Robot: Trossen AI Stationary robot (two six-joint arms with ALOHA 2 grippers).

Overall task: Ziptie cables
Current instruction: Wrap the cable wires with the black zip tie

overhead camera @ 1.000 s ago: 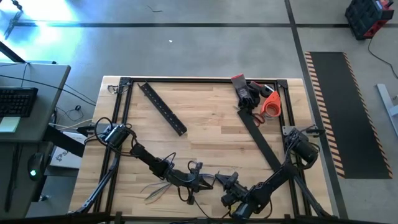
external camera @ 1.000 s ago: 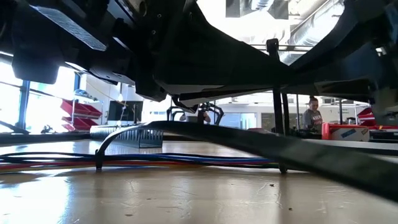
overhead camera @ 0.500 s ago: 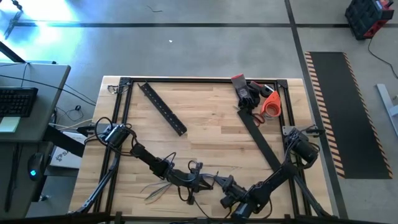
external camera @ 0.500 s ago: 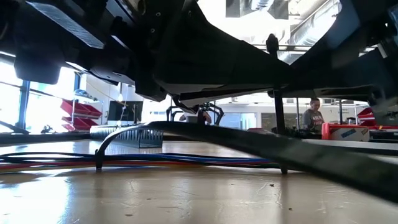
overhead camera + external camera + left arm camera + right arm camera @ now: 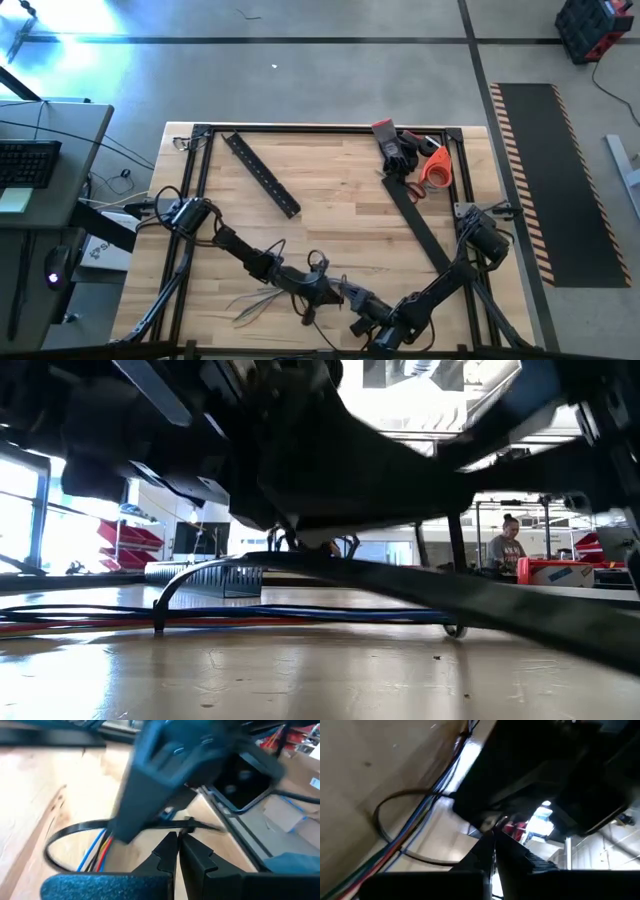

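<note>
From above, both arms worked at the near edge of the tabletop (image 5: 340,190), and the change over the last second was small but plain: the right gripper (image 5: 358,304) had slid left toward the left gripper (image 5: 333,291), until the two nearly met. The left arm had barely moved. The cables (image 5: 255,303) lay fanned on the wood just left of the meeting point, their loose ends spread toward the near left. The flat black perforated bar (image 5: 262,174) at the far left and the scissors (image 5: 418,183) at the far right lay where they had been.

At table height, the dark mass of the arms had dropped and filled more of the view. Beneath it the coloured wires ran flat across the wood, with a black zip tie (image 5: 200,575) arching over them.

Looking past the left arm's own fingers (image 5: 167,851), which were pressed together, I saw the tie looped round the blue, red and yellow wires, its loop wide and slack. The strap's tail ran past the fingertips, though I could not tell whether they pinched it. The other gripper blurred close in front.

From the right wrist, the fingers (image 5: 485,847) were likewise closed, and the same loose loop circled the wires on the wood.

To my eye the tie was threaded but not yet cinched; the arms drawing together looked like preparation for pulling it tight.
</note>
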